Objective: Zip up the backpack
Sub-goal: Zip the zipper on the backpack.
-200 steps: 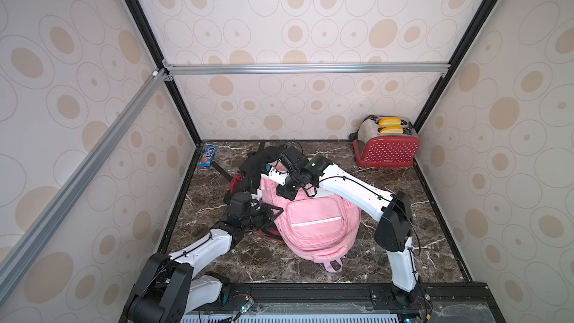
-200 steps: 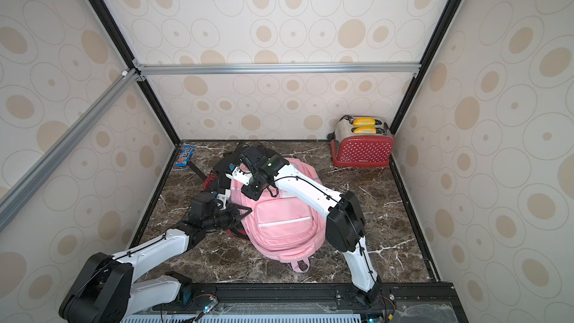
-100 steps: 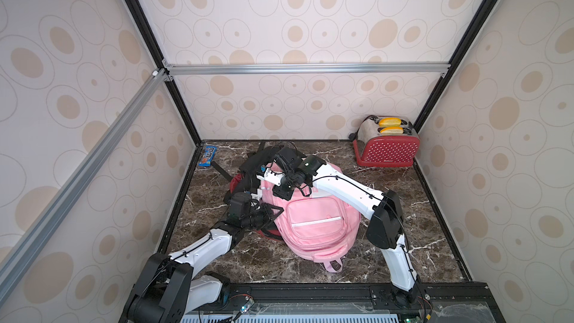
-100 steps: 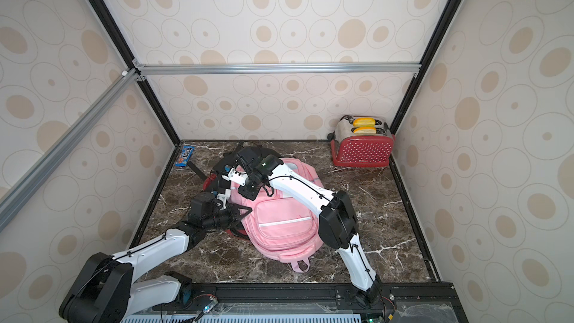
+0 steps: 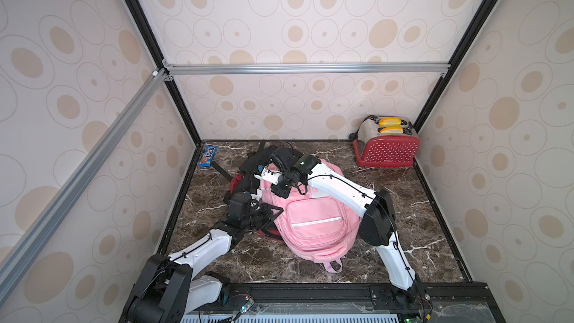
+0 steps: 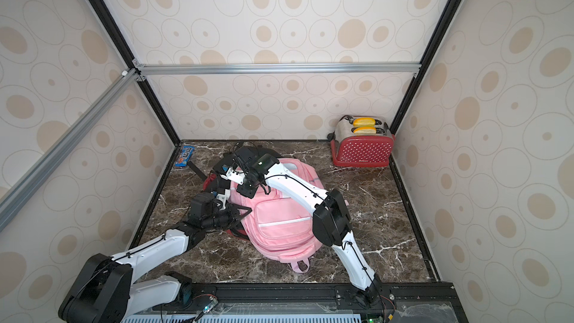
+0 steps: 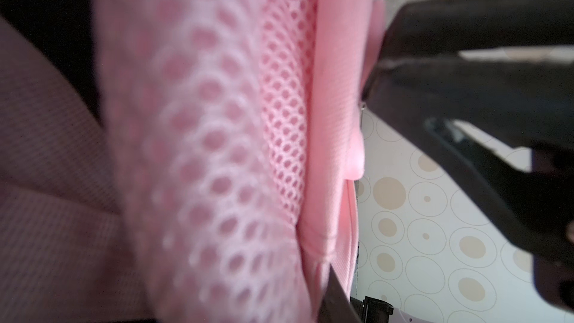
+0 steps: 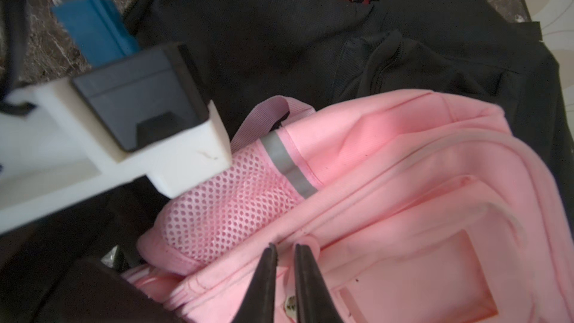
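Dead centre of the marble table [image 5: 419, 212] lies the pink backpack [image 5: 313, 222], front pocket up, top toward 6 o'clock, hang loop there too. A good part of it is covered, folks! The right arm [image 5: 341, 187] sweeps in from 4 o'clock across its far right corner and hides the zip line there in both top views. The left arm [image 5: 202, 247] reaches in from 7 o'clock.

At the pack's 11 o'clock corner sits a black bag [image 5: 257, 163], mostly buried under cables and the wrist. Red fabric [image 5: 236, 181] peeks out at 9 o'clock, its shape impossible to read.

Off at 2 o'clock, well apart in the far corner, stands a red dotted toaster [image 5: 386, 150] with two yellow pieces in its slots. At 10 o'clock a blue candy packet [image 5: 207, 156] lies by the wall.

The left gripper [image 5: 276, 211] is at the pack's 9 o'clock flank. Its wrist view is nearly all blur, with the mesh pocket [image 8: 230, 212] filling it. The dark fingers [image 7: 466, 26] are drawn narrow, pinching the pink edge.

In the right wrist view a white bracket [image 8: 174, 163] covers part of that pocket, and a blue block [image 8: 93, 26] beyond it is too cut off to name. The right gripper [image 8: 284, 250] is down to a slit on the zip track just beside the pocket. A small metal zipper pull [image 8: 291, 301] shows between its closing fingers.
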Motion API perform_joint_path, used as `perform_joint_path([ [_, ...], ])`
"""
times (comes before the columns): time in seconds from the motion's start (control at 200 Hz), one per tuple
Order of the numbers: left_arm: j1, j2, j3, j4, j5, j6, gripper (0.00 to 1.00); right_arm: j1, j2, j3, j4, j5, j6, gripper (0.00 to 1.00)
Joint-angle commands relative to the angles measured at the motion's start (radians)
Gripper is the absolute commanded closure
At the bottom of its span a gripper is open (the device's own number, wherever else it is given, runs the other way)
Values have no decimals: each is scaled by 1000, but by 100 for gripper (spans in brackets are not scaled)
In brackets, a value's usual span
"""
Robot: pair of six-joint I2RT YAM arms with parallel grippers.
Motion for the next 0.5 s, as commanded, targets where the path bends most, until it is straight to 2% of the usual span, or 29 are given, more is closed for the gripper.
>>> perform_joint_path([
  [0.0,-4,-42,27,81,37,6,100,-2,37,14,-21,11,-11,89],
  [0.18,-2,-47,26,78,34,6,100,-8,35,6,-19,0,-10,96],
  [0.225,-3,-45,27,76,34,7,100,-9,35,9,-22,-8,-5,93],
  [0.285,-4,-44,29,74,33,7,100,-8,33,12,-27,-13,0,83],
  [0.376,-3,-41,29,76,34,6,100,-8,28,9,-26,-5,5,74],
  [0.496,-3,-46,31,75,37,6,100,-8,29,0,-23,24,6,72],
])
